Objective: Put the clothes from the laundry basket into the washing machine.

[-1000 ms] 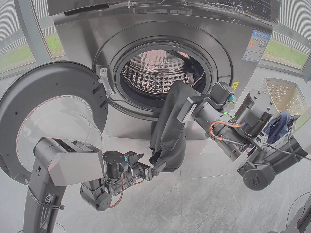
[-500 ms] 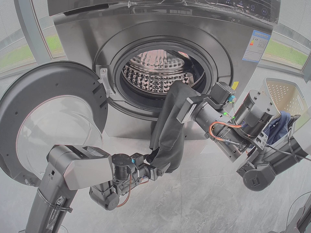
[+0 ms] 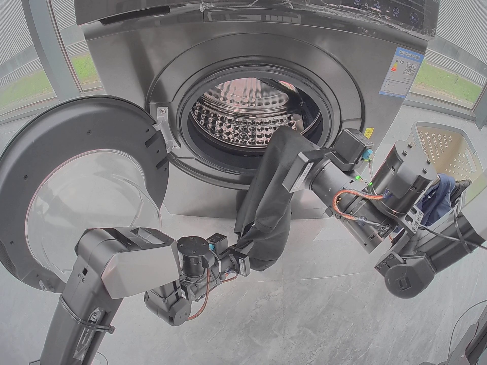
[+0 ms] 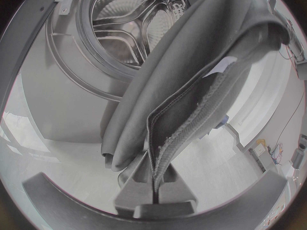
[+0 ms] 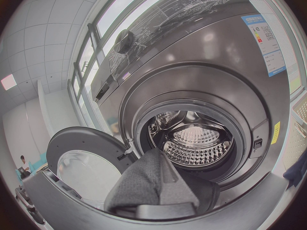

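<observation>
Washing machine with door swung open, drum just beyond the right gripper. The laundry basket behind it holds a blue garment. The right jaws pinch the top of the dark garment. The left gripper is below, jaws pressed together on the hem.

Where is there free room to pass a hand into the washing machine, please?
Free: the mouth of the silver steel drum, from the door hinge to the dark grey garment. Crowded: its lower right rim, where the right gripper holds that garment; the left gripper pinches the hem.
</observation>
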Controlling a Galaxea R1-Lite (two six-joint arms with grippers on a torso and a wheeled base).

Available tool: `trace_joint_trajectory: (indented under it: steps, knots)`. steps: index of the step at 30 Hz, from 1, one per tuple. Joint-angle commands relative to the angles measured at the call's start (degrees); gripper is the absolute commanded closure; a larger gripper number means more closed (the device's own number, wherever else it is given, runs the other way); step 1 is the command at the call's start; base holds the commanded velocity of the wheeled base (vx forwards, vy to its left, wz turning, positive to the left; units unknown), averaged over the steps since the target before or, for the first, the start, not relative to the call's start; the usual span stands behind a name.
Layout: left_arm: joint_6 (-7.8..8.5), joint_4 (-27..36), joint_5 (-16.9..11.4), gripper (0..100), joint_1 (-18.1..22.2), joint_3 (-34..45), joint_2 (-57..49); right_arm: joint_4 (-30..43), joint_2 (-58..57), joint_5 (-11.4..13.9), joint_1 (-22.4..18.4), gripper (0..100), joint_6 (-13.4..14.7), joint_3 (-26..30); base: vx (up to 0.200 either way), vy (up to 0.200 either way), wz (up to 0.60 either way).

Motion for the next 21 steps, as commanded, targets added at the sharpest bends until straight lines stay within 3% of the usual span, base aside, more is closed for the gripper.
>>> trace_joint_trajectory:
  steps: [1, 11, 21]
  knots:
    - [-0.08, -0.03, -0.03, 100, 0.32, 3.93, -6.64, 0.14, -0.43, 0.05, -2.58, 100, 0.01, 0.38, 0.000, 0.000, 0.00]
    - [0.45, -0.03, 1.02, 100, 0.23, 15.53, -20.97, -0.30, -1.13, -0.21, -5.39, 100, 0.18, 1.08, 0.000, 0.000, 0.00]
    - [2.30, 0.05, 2.69, 100, 1.02, 22.56, -31.95, -0.48, -2.89, -0.38, -8.20, 100, 0.98, 7.50, 0.000, 0.000, 0.00]
